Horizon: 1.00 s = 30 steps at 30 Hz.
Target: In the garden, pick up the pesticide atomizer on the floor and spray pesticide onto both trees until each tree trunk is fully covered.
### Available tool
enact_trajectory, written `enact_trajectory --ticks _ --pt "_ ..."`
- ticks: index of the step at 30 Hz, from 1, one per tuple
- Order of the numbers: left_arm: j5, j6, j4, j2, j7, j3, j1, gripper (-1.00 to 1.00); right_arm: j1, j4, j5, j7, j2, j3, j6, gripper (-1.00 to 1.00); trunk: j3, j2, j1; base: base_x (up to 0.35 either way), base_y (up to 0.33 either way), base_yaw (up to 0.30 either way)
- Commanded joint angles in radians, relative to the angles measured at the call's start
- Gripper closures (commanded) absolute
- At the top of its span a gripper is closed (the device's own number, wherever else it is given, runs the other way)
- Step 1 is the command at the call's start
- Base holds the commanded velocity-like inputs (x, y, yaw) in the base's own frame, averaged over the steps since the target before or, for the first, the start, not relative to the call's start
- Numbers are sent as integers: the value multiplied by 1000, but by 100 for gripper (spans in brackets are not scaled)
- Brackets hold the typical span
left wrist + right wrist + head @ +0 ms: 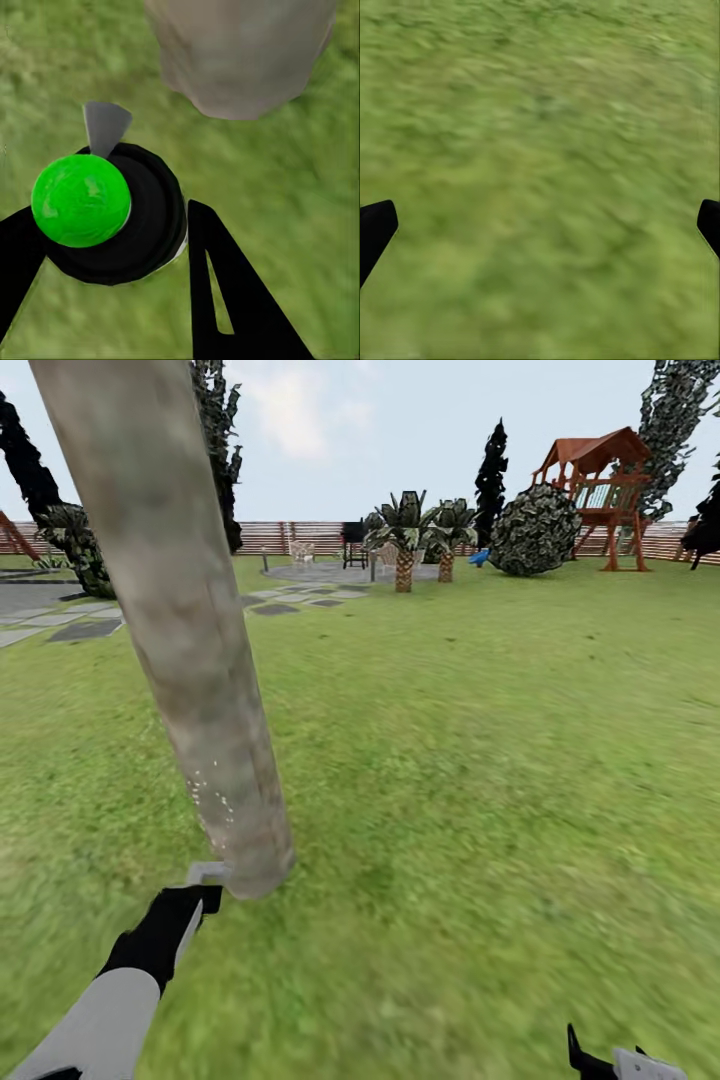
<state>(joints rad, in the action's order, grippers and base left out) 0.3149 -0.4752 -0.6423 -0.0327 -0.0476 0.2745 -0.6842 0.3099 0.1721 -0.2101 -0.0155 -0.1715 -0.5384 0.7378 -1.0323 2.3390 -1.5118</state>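
Note:
A thick grey-beige tree trunk [190, 660] rises from the garden lawn [480, 760] right in front of me, its base [240, 60] close ahead of my left hand. Small white specks dot the bark low down [212, 792]. My left gripper [185, 910] [112, 247] is shut on the pesticide atomizer [112, 217], a black round body with a bright green cap [81, 200] and a grey nozzle [105, 126] [207, 873] that points at the trunk's foot. My right gripper [610, 1062] [540, 229] hangs open over bare grass, with nothing between its fingers.
Far across the grass stand a red wooden playset [600, 485], a round leafy bush [535, 530], small palms [405, 545] and a paved patio with chairs [320, 565]. Stepping stones [80, 628] lie at the left. A slat fence [270, 535] closes the back.

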Motion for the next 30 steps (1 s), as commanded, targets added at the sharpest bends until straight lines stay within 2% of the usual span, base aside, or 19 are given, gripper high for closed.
enact_trajectory --ticks 1,7,12,22,27,30 --pt "1 -1 -9 5 -15 -2 0 100 0 1 0 0 0 0 0 -100 0 0 0 325 -29 4" --pt "7 -8 -58 10 -32 -6 0 100 0 0 0 0 2 0 0 -100 0 0 0 272 -141 1" --pt "6 -7 -60 8 -32 -3 2 100 0 -1 0 0 4 0 0 -100 0 0 0 -163 -138 0" --pt "4 -8 -62 7 -31 -11 0 100 0 -2 -1 -1 5 2 -1 -100 0 0 0 -6 -29 0" --pt "4 -6 -62 4 -29 -14 -1 100 0 -9 -1 -1 23 2 -3 -100 0 0 0 -58 -244 0" --pt "4 -4 -62 1 -29 -11 -1 100 0 -66 0 0 35 2 5 -100 0 0 0 -240 -205 0"
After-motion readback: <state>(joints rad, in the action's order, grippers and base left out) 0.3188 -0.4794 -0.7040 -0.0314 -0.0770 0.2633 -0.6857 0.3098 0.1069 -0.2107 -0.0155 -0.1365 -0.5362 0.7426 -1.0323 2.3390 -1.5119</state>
